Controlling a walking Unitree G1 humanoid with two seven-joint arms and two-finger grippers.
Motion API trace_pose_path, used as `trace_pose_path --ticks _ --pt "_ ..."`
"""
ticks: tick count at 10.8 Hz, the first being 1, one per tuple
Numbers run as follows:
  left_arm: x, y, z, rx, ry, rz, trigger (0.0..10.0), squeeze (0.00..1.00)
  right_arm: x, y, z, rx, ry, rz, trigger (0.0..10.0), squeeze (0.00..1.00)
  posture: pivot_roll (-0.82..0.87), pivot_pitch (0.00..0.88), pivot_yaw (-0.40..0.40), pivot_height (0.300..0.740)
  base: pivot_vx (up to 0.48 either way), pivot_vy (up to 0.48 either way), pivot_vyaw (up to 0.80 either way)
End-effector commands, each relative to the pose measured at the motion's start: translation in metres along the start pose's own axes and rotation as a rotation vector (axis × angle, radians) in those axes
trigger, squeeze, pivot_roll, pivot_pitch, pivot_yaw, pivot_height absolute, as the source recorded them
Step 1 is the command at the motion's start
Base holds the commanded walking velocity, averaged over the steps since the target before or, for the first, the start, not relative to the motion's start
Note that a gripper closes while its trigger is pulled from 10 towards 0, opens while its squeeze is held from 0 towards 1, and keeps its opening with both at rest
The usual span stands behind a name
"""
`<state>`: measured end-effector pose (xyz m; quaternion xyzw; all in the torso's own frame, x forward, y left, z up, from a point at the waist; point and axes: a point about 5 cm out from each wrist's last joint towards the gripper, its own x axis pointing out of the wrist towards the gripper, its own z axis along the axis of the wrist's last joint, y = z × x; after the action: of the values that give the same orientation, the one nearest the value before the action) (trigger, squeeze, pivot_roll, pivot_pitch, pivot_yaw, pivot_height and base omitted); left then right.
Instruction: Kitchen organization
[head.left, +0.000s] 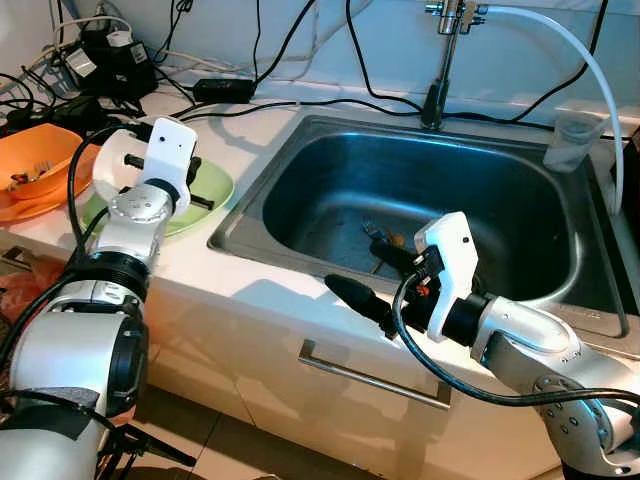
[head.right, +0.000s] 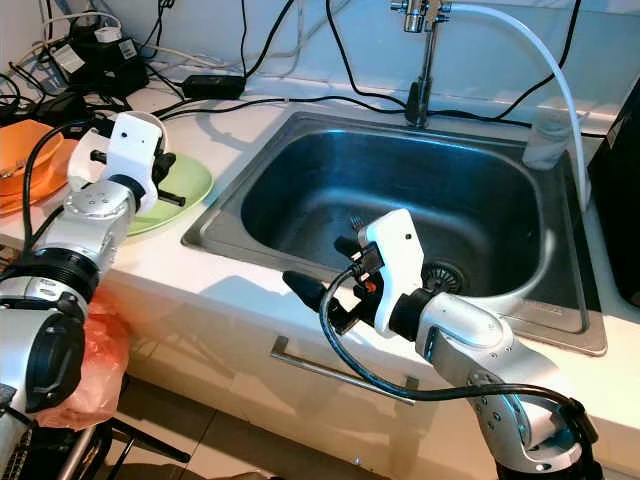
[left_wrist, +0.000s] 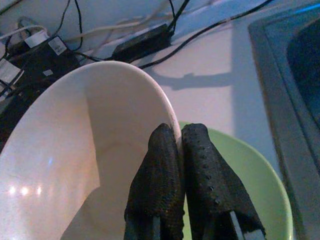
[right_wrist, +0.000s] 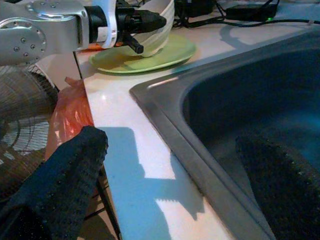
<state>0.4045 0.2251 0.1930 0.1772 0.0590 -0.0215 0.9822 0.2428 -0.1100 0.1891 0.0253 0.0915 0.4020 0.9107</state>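
Left wrist view: left gripper (left_wrist: 179, 150) pinches white bowl (left_wrist: 75, 165) rim (seemingly above green plate (left_wrist: 250, 185)).

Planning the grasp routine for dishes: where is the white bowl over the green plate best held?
By its thin rim, one finger inside and one outside, as the left tool pinches it now. The white bowl is wide and smooth-walled, so only the lip fits the tool. Come from the side nearest the green plate.
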Motion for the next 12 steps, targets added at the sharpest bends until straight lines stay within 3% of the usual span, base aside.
trace_pose_path --ticks 1,4,7,9,12 --pt "0.000 0.002 0.003 -0.021 -0.031 0.020 0.0 0.00 0.002 0.001 0.004 -0.019 -0.013 0.013 10.0 0.00 -0.08 0.000 0.076 0.740 0.000 0.000 0.00" --pt "0.001 0.003 0.022 -0.007 -0.140 0.067 0.0 0.00 0.002 -0.001 0.005 -0.027 -0.026 -0.003 10.0 0.00 -0.08 0.000 0.079 0.740 0.000 0.000 0.00" --pt "0.001 -0.006 0.046 0.014 -0.301 0.116 0.0 0.00 0.004 -0.010 0.010 -0.048 -0.061 -0.089 10.0 0.00 -0.08 0.000 0.082 0.740 0.000 0.000 0.00" --pt "0.001 -0.020 0.055 -0.002 -0.359 0.085 0.0 0.00 0.004 -0.014 0.009 -0.050 -0.058 -0.117 10.0 0.00 -0.09 0.000 0.086 0.740 0.000 0.000 0.00" --pt "0.002 -0.058 0.064 -0.065 -0.427 -0.020 0.0 0.00 -0.001 -0.033 0.004 -0.073 -0.019 -0.280 10.0 0.00 -0.11 0.000 0.105 0.740 0.000 0.000 0.00"
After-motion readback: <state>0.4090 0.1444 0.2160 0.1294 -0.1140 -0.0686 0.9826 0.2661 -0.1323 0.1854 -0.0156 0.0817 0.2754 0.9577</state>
